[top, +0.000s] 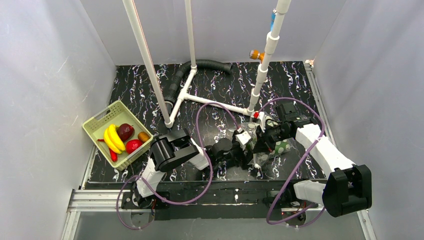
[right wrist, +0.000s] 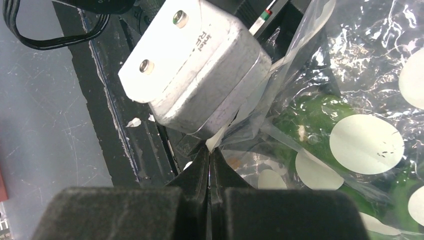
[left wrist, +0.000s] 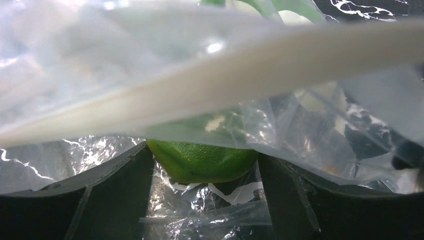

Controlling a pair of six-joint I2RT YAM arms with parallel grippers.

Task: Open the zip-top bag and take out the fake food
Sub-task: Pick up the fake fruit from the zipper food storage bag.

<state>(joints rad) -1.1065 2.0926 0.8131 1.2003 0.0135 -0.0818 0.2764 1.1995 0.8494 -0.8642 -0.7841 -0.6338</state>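
One zip-top bag (right wrist: 370, 60) with at least two green pieces (left wrist: 200, 160) is pinched by the right gripper (right wrist: 209, 167); the left gripper (left wrist: 202, 167) is spread, grip unclear.

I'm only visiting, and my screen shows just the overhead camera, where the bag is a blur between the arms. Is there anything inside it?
Observer: Yes. The right wrist camera shows at least two green pieces behind the plastic of the zip-top bag.
Visitor: Is the right gripper holding the bag?
Observer: That same camera shows the right gripper shut on the bag's edge.
Visitor: And the left one?
Observer: The left wrist camera shows the left gripper with its fingers apart on either side of one green piece. I cannot tell whether they squeeze it.
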